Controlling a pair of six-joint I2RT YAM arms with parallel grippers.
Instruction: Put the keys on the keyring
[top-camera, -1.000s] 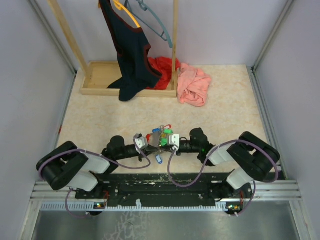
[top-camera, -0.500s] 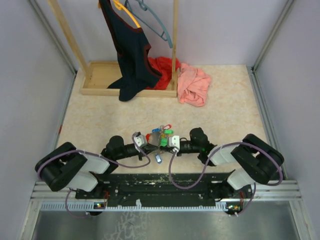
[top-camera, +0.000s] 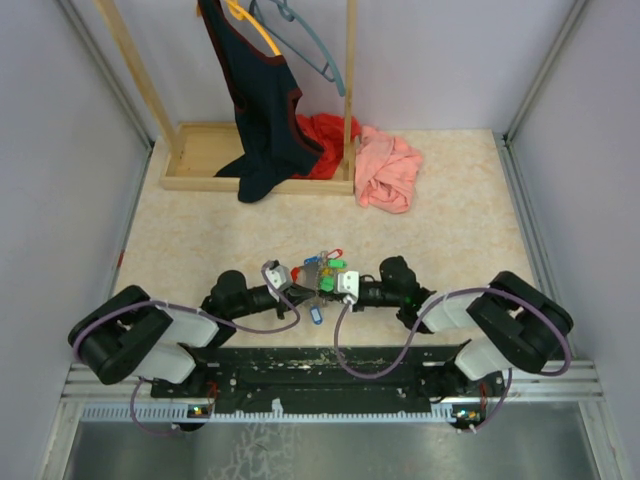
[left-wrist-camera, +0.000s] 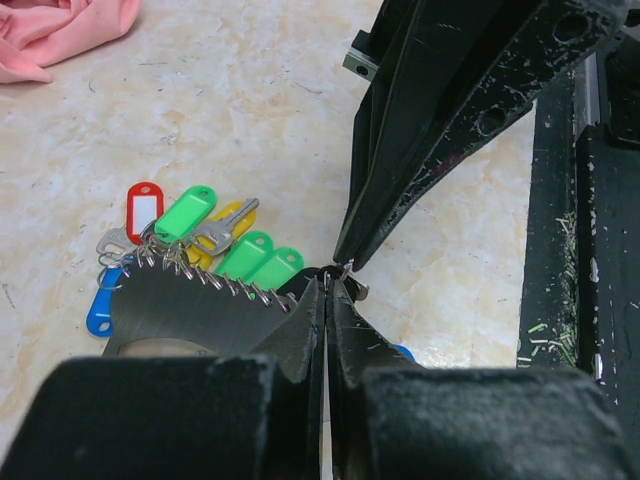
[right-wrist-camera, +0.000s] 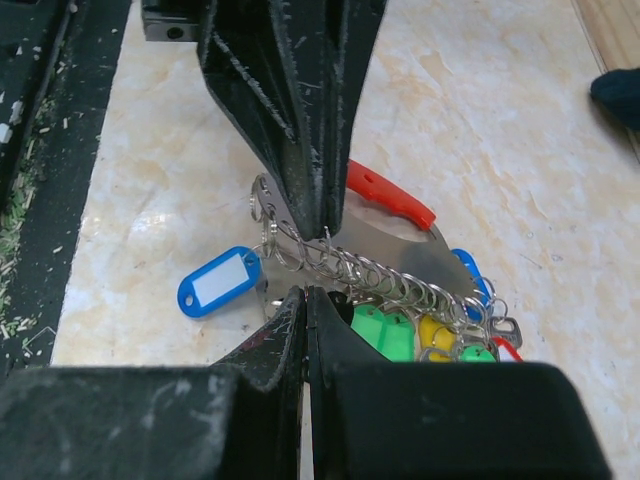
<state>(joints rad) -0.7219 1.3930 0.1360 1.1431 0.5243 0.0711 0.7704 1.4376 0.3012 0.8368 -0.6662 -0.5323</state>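
Note:
The keyring (right-wrist-camera: 400, 245) is a grey metal plate with a red grip (right-wrist-camera: 390, 195) and a row of wire rings. Keys with green (left-wrist-camera: 255, 262), red (left-wrist-camera: 143, 205), yellow and blue (left-wrist-camera: 100, 310) heads hang from it. A blue-tagged key (right-wrist-camera: 218, 282) hangs at the end ring and shows below the grippers in the top view (top-camera: 316, 314). My left gripper (left-wrist-camera: 328, 282) is shut, pinching the plate at the rings. My right gripper (right-wrist-camera: 307, 293) is shut on a black-headed key at the rings, tip to tip with the left (top-camera: 320, 283). What lies between the pads is hidden.
A wooden clothes rack (top-camera: 200, 150) with a dark garment (top-camera: 262, 110) stands at the back left. Red cloth (top-camera: 322, 135) and pink cloth (top-camera: 388, 170) lie beside it. The black base rail (top-camera: 320, 365) runs just below the grippers.
Both grippers stay shut together on the bunch. The left wrist has shifted slightly left and away, and the hanging blue tag has risen a little.

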